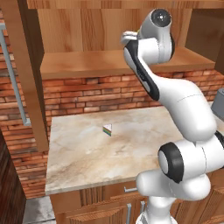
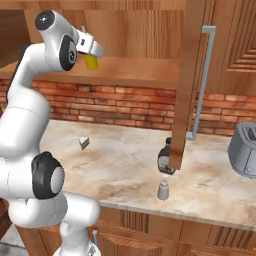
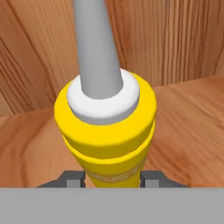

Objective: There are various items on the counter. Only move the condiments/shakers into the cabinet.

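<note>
Gripper (image 3: pixel 111 177) clamps yellow squeeze bottle (image 3: pixel 107 131) well above its base, w/ nozzle toward 12 o'clock in hand view; bottle hangs over cabinet (image 2: pixel 135 70) shelf. Bottle probably light, smooth plastic, slightly squashy: grip the wide body, not the taper. Dark bottle (image 2: pixel 165 159) & shaker (image 2: pixel 163 190) wait on counter (image 2: pixel 125 165).

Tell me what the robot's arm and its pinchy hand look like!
The arm is glossy white and made of fat, rounded tube sections. Its joints are dark rings with grey round caps. A black stripe runs along one section. The gripper has two small, square, dark grey fingertips.
</note>
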Controlling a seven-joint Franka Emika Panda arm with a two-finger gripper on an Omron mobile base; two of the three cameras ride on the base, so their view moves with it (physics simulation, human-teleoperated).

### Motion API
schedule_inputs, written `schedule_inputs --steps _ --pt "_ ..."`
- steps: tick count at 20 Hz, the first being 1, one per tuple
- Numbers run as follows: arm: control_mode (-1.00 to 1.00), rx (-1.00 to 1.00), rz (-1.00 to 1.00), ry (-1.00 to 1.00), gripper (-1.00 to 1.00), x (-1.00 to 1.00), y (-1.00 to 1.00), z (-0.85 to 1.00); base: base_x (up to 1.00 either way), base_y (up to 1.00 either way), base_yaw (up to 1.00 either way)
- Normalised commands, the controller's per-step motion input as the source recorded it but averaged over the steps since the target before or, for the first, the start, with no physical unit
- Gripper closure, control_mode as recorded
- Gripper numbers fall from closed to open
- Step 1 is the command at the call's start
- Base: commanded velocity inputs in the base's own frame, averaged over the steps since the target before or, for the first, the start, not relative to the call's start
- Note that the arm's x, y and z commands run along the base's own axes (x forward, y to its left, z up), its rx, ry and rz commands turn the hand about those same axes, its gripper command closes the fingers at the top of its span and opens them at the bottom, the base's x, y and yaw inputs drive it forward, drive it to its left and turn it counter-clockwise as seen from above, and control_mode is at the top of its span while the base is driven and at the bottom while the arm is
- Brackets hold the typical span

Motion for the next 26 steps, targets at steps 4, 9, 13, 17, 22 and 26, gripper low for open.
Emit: schedule_inputs --steps 4,9,13,17,22,26 --pt "-1.0 -0.05 0.0 0.01 1.0 0.09 0.0 -0.29 0.0 0.0 0.0" --pt "-1.0 -0.02 0.0 0.0 1.0 0.04 0.0 -0.22 0.0 0.0 0.0" --pt "-1.0 0.0 0.0 0.0 -1.0 0.02 0.0 -0.1 0.0 0.0 0.0" --pt "-1.0 0.0 0.0 0.0 -1.0 0.09 0.0 -0.02 0.0 0.0 0.0" --pt "-1.0 0.0 0.0 0.0 -1.0 0.02 0.0 0.0 0.0 0.0 0.0" --pt "-1.0 0.0 0.0 0.0 -1.0 0.0 0.0 0.0 0.0 0.0 0.0"
